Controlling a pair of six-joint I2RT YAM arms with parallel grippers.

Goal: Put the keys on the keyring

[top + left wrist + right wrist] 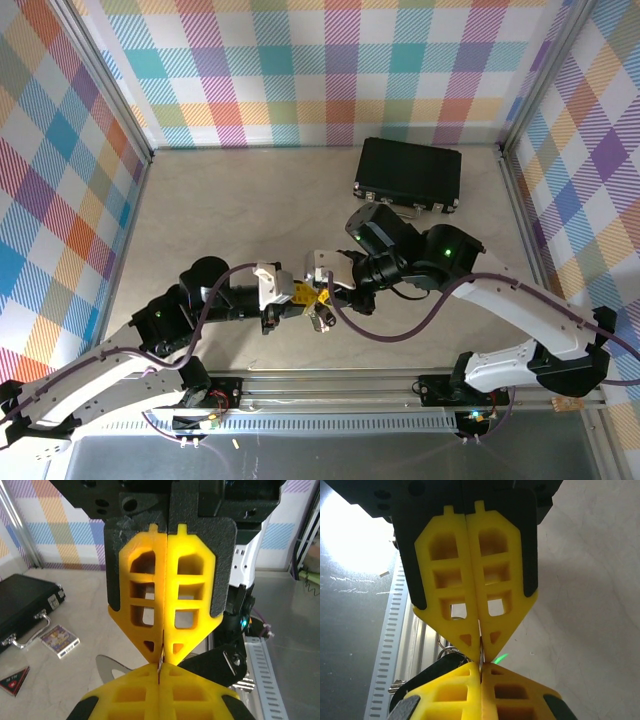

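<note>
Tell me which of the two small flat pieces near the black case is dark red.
The triangle, at the left wrist view's lower left. The other, a rectangular card near the case handle, is pale and patterned.

The grippers' fingers are matt yellow plastic set in grainy black backing, the key blade below them is bright bare metal, the table looks smooth, pale and faintly marbled, the case matt black with shiny metal latches, and the rail ribbed, dull aluminium

Two grippers, one case; one card
</note>
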